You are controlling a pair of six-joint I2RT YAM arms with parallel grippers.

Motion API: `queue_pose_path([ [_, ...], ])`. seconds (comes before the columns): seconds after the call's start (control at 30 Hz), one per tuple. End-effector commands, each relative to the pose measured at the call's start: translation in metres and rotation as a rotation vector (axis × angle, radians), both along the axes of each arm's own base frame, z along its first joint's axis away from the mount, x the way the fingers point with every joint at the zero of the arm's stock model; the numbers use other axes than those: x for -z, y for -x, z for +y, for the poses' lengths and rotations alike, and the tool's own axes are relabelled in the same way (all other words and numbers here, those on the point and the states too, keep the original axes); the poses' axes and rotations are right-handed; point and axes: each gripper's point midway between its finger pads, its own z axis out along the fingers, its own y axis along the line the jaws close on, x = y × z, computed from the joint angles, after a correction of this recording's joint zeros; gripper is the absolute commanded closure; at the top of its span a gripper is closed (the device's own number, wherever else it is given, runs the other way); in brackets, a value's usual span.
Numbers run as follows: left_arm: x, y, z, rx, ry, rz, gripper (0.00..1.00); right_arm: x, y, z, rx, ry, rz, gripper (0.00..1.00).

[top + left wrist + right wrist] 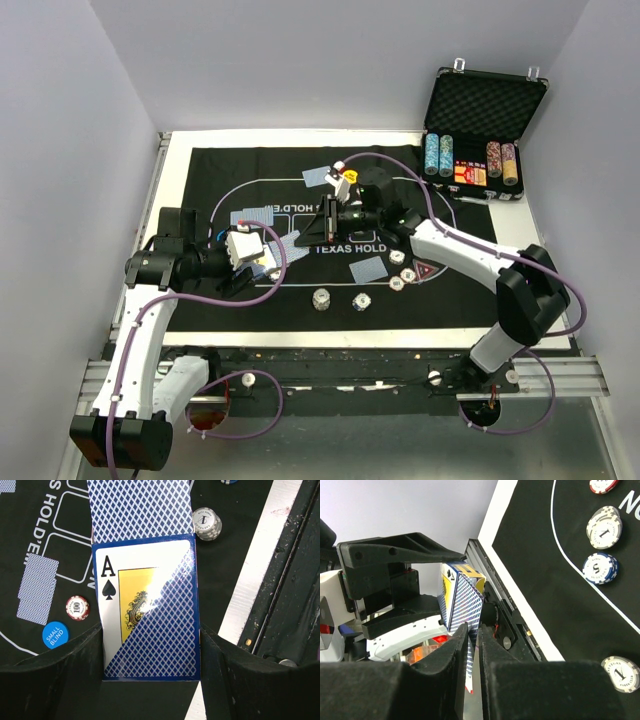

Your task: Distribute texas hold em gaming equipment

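- At the near edge, a scuffed dark strip is fronting the white table, and pale plain walls are enclosing it.
- A black felt mat with white print is covering the table. It is carrying round speckled chip stacks and flat blue-backed cards.
- The left gripper is clamping the glossy deck box by both sides above the mat's left part, the ace of spades facing its camera.
- A round blue small-blind disc is lying on the mat just beside a red chip.
- The right gripper is pinching a thin card edge-on at the box's open end, its fingers nearly meeting.
- At the far right, an open metal case with a foam-lined lid is holding rows of chips.
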Motion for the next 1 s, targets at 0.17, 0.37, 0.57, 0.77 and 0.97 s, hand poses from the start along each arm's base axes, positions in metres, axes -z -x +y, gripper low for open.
queue_pose_path([
  [0.17, -0.009, -0.001, -0.007, 0.03, 0.041, -0.038, 0.53, -0.009, 0.0, -0.016, 0.032, 0.001, -0.016, 0.8],
  [0.37, -0.01, -0.002, -0.007, 0.03, 0.041, -0.038, 0.53, -0.006, -0.004, -0.023, 0.044, 0.016, -0.02, 0.8],
  [0.57, -0.01, -0.002, -0.007, 0.03, 0.04, -0.035, 0.53, -0.006, -0.009, -0.029, 0.06, 0.025, -0.027, 0.81],
  [0.77, -0.009, -0.002, -0.008, 0.031, 0.042, -0.034, 0.53, -0.027, -0.019, -0.038, 0.083, -0.009, -0.048, 0.85],
  [0.97, -0.01, -0.003, -0.007, 0.03, 0.039, -0.038, 0.53, -0.043, -0.021, -0.042, 0.077, -0.051, -0.038, 0.87],
])
